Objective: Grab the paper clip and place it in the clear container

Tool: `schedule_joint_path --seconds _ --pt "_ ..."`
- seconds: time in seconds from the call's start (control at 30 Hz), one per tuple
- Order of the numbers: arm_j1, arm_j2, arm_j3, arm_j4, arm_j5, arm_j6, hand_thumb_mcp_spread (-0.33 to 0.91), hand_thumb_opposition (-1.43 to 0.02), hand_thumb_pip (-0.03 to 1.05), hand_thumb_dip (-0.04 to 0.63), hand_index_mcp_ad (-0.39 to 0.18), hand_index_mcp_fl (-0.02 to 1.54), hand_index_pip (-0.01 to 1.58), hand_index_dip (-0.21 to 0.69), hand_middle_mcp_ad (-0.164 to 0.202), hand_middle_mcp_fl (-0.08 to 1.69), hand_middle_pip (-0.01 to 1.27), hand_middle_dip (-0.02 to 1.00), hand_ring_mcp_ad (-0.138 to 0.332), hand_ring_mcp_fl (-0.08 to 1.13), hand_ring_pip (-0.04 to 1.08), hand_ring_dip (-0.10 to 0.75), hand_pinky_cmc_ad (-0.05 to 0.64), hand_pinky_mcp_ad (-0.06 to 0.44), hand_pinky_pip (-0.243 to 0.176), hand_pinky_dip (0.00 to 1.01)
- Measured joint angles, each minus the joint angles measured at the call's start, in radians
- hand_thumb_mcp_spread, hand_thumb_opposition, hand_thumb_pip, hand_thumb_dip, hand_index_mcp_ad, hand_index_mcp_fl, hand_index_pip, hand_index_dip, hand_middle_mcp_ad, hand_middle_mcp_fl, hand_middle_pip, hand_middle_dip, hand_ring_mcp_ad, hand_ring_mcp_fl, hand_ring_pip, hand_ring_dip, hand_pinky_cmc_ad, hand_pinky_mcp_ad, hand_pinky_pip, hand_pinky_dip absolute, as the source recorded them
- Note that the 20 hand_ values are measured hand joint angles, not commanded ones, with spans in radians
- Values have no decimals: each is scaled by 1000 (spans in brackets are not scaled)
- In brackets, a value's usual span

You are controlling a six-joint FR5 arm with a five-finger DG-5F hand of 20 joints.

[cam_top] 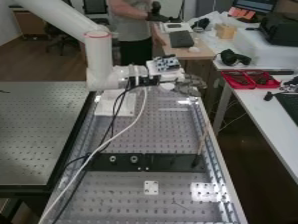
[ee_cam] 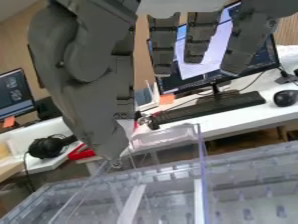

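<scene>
Clip (ee_cam: pixel 116 164) was pinched at the tips of the curled fingers, near the container's (ee_cam: pixel 167 135) rim; whether inside could not be told. The hand (cam_top: pixel 191 86) was held above the table's (cam_top: pixel 120 192) far end, a keyboard (ee_cam: pixel 209 107) beyond.

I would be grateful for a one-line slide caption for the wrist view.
The robot's dark grey hand at a clear container, with a keyboard on the desk behind.

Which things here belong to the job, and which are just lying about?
Part of the job:
hand
clear container
small shiny piece at the hand's tip, perhaps the paper clip

Just lying about:
headphones
keyboard
computer mouse
red trays
</scene>
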Motion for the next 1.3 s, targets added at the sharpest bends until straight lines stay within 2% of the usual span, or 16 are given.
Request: schedule_joint_path --seconds 0.13,0.27,0.33,0.4,0.43,0.5,0.6,0.67,0.8,0.83,0.97,1.3 --pt "2 -9 9 -13 3 -5 496 -984 597 297 -168 607 1363 108 82 122 138 188 127 5 94 119 332 298 -12 195" --pt "4 -23 37 -76 4 -17 489 -974 604 295 -173 574 1323 119 82 75 136 188 131 3 94 119 332 295 -12 208" --pt "4 -30 45 -94 4 -16 440 -929 618 298 -173 267 1290 96 86 75 136 188 127 3 94 119 335 295 -23 232" --pt "4 -30 45 -94 5 -10 422 -895 641 295 -169 188 1274 98 82 -3 134 188 127 3 94 119 332 295 -24 279" --pt "3 -30 43 -92 5 -6 408 -883 648 295 -169 152 1265 91 86 -12 138 188 127 3 94 119 335 295 -40 290" --pt "2 -27 39 -88 5 0 394 -869 648 295 -173 89 1257 93 82 -12 134 188 127 3 98 119 332 295 -44 321" --pt "-1 -13 25 -77 4 7 393 -855 658 295 -169 56 1244 86 82 -12 133 188 131 3 94 119 335 295 -44 349" --pt "-4 2 14 -70 4 11 393 -855 702 295 -169 24 1229 86 82 -14 127 188 127 3 94 119 335 295 -49 354" --pt "-13 59 -32 -42 9 20 380 -853 702 298 -169 19 1232 86 82 -14 127 188 127 3 94 119 335 295 -58 382" --pt "-17 82 -48 -33 12 21 379 -853 696 298 -169 19 1229 86 82 -12 127 188 127 2 94 119 335 295 -75 396" --pt "-31 154 -96 -10 22 19 368 -850 682 295 -173 9 1192 86 82 -14 127 188 127 5 94 119 335 295 -80 407" --pt "-102 357 -180 -17 51 7 351 -836 653 295 -169 94 901 87 86 -14 127 188 127 2 94 119 332 295 -80 443"
